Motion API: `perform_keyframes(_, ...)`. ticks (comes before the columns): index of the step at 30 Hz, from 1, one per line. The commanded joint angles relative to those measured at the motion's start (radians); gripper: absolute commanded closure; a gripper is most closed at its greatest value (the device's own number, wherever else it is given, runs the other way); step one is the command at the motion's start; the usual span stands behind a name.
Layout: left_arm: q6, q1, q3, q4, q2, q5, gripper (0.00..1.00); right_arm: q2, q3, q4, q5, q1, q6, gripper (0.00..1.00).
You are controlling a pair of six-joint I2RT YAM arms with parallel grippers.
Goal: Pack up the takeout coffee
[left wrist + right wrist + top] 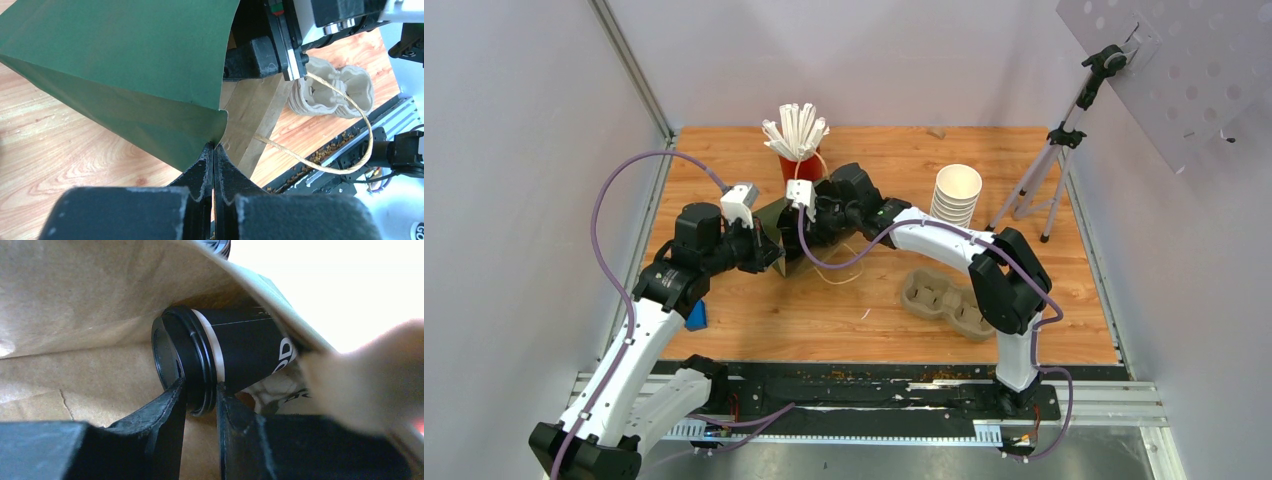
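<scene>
Inside the bag (pixel 75 300), the right claw (pixel 200 385) grips the coffee (pixel 245 347) by its lid (pixel 197 357): stand it upright before releasing, left claw (pixel 214 146) pinching the bag open

Dark green bag (pixel 125 65) with brown lining, black-lidded takeout coffee (pixel 240 355), red cup (pixel 797 168), wood-grain orange table (pixel 824 310)

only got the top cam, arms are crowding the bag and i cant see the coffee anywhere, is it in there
Observer: Yes. The right wrist view shows the takeout coffee lying on its side, with the brown paper of the bag under and over it.
Operator: is right gripping it
Observer: The right gripper has its jaws closed across the rim of the black lid.
Operator: and left
Observer: The left gripper has its jaws shut on the bag's green mouth edge.
</scene>
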Motion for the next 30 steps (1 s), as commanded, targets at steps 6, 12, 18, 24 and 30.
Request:
perform_keyframes(6, 0.019, -0.003, 0.042, -0.045, -0.009, -0.047, 1.0, -0.038, 0.057, -0.06, -0.112, -0.004, 0.029, 0.82)
perform_keyframes(12, 0.001, -0.003, 0.065, -0.048, -0.015, -0.066, 1.0, -0.076, 0.059, -0.114, -0.115, -0.005, 0.036, 0.82)
perform_keyframes(18, -0.017, -0.003, 0.082, -0.054, -0.008, -0.065, 1.0, -0.138, 0.05, -0.139, -0.079, -0.006, 0.075, 0.82)
perform_keyframes(24, -0.025, -0.003, 0.092, -0.065, -0.003, -0.082, 1.0, -0.18, 0.078, -0.195, -0.074, -0.012, 0.123, 0.82)
perform_keyframes(30, -0.037, -0.003, 0.118, -0.076, 0.014, -0.085, 1.0, -0.236, 0.093, -0.287, -0.057, -0.019, 0.141, 0.82)
